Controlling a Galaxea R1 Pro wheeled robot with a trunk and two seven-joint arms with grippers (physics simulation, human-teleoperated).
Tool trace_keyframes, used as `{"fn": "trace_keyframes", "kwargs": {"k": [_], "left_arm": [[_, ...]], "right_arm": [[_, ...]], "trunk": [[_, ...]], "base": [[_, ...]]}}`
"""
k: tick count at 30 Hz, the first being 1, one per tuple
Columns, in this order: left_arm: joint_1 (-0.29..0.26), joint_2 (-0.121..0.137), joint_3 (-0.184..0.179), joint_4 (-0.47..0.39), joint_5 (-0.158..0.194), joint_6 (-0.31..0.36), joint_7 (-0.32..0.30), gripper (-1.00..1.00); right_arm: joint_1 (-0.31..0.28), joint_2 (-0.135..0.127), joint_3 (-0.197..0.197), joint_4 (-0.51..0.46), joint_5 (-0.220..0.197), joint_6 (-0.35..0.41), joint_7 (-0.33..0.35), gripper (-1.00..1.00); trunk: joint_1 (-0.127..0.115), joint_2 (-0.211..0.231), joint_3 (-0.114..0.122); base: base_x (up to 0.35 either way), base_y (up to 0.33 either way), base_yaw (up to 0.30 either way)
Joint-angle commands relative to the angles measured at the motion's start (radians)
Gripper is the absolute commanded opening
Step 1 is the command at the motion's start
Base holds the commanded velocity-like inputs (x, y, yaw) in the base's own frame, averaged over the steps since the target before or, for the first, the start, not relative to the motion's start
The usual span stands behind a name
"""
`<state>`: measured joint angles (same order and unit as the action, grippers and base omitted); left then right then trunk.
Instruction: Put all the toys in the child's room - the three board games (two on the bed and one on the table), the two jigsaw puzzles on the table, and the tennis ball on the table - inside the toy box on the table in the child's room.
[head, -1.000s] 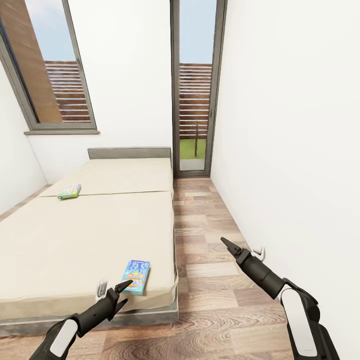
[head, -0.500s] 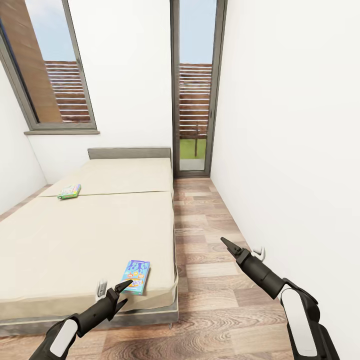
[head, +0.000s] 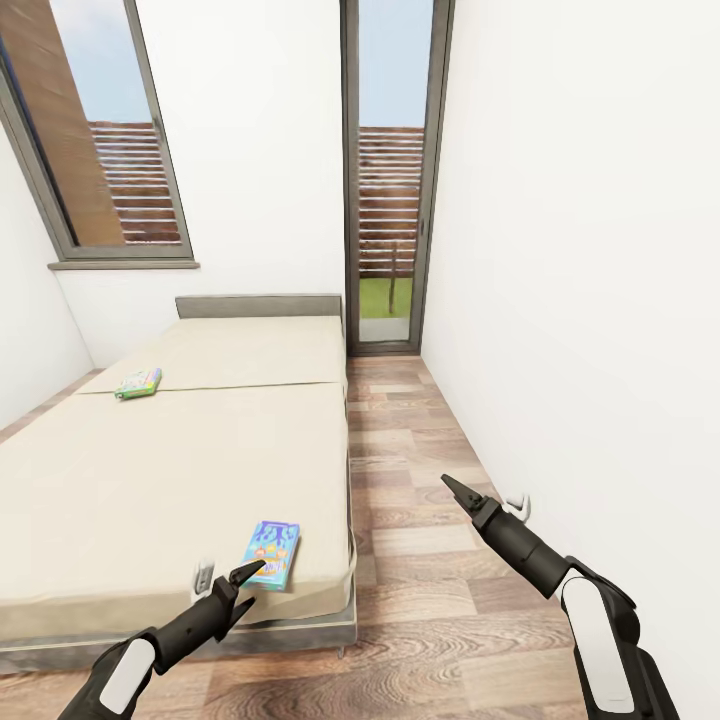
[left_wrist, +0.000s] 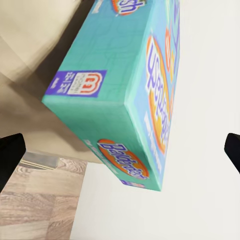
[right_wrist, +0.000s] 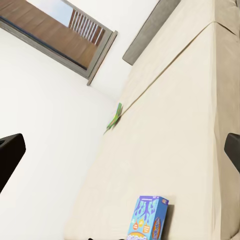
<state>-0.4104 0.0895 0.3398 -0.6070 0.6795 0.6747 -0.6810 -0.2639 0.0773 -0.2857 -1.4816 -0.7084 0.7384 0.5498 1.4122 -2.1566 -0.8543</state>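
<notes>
The left gripper (head: 247, 572), jaws spread and empty, faces the blue game box (head: 272, 553): light, stiff cardboard, best pinched across its thin edge.

On the teal board game box (left_wrist: 125, 95) in your left wrist view, an orange oval logo on one narrow side seems to begin "Bala", the rest unclear. The purple panel's red-and-white mark shows an "m"; the small lettering beside it is hard to read.

Whole head view unchanged: blue board game (head: 272, 553) and bed (head: 170, 470) edge sit in the same place; camera still
</notes>
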Motion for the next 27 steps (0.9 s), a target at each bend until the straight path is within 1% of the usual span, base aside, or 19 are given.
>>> {"fn": "trace_keyframes", "kwargs": {"k": [1, 10, 27], "left_arm": [[-0.001, 0.000, 0.002, 0.001, 0.003, 0.006, -0.002, 1.00], [-0.001, 0.000, 0.002, 0.000, 0.003, 0.006, -0.002, 1.00], [-0.001, 0.000, 0.002, 0.001, 0.003, 0.006, -0.002, 1.00]], "right_arm": [[-0.001, 0.001, -0.003, 0.000, -0.002, 0.007, 0.002, 1.00], [-0.001, 0.001, -0.003, 0.000, -0.002, 0.007, 0.002, 1.00], [-0.001, 0.001, -0.003, 0.000, -0.002, 0.007, 0.002, 1.00]], "trunk": [[0.000, 0.000, -0.001], [0.000, 0.000, -0.001], [0.000, 0.000, -0.001]], "base": [[0.070, 0.005, 0.000], [0.087, 0.021, 0.000], [0.005, 0.001, 0.000]]}}
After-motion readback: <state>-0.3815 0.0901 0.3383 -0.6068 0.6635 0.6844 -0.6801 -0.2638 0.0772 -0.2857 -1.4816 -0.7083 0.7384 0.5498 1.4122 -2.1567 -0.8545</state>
